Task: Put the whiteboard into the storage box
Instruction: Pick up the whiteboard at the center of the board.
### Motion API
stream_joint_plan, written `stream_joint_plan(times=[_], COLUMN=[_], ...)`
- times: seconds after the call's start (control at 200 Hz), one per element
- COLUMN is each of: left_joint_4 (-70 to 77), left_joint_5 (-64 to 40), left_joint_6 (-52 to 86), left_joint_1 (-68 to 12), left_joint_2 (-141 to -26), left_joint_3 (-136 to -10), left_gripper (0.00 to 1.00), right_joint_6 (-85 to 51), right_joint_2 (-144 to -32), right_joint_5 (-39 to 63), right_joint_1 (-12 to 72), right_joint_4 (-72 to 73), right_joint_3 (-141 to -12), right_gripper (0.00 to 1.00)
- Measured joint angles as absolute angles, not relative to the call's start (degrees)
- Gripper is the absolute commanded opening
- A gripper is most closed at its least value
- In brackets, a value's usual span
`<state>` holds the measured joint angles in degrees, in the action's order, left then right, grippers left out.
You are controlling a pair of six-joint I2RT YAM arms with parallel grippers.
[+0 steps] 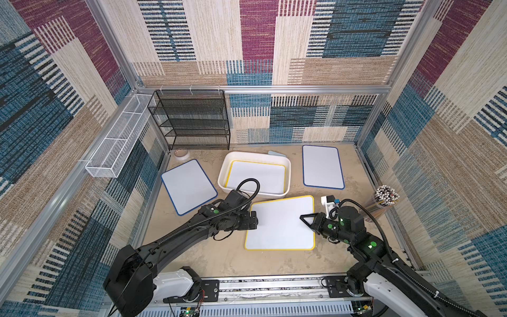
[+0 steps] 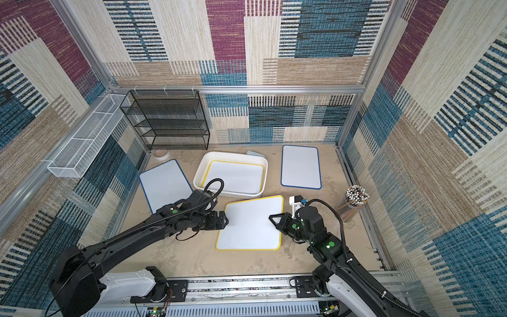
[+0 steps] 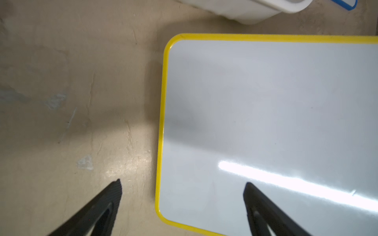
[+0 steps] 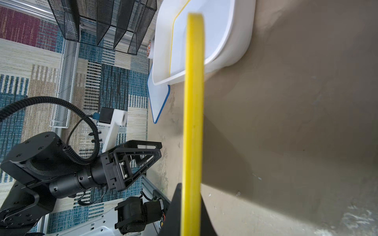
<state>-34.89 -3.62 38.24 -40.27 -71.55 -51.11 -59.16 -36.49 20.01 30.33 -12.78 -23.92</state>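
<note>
The yellow-rimmed whiteboard [image 1: 279, 223] lies just on the robot's side of the storage box [image 1: 274, 194], which already holds a second whiteboard [image 1: 258, 178]. The right gripper [image 1: 302, 218] is clamped on one edge, probably to lift it. The left gripper [image 3: 183, 183] straddles the opposite edge, jaws spread, holding nothing. The right gripper's lower jaw hides beneath the board, and whether the board is clear of the table [image 1: 219, 260] cannot be told.
</note>
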Motion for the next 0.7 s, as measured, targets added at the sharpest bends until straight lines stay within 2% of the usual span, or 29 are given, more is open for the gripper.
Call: stream_joint_plan(times=[0.361,0.696], left_joint_4=[-48.53,-52.99], left_joint_5=[4.71,8.45], left_joint_6=[28.64,19.92], left_joint_1=[-40.27,-39.22], left_joint_2=[-73.21,-77.95], left_joint_3=[-67.88,-85.41], left_gripper=[0.98,0.98], right_joint_6=[-58.35,-53.98], right_joint_2=[-41.50,-58.87], right_joint_5=[21.47,20.60], right_joint_1=[30.30,29.87], right_joint_4=[-14.83,-15.64], right_joint_3=[-35.97,-54.43], right_gripper=[0.05,0.04])
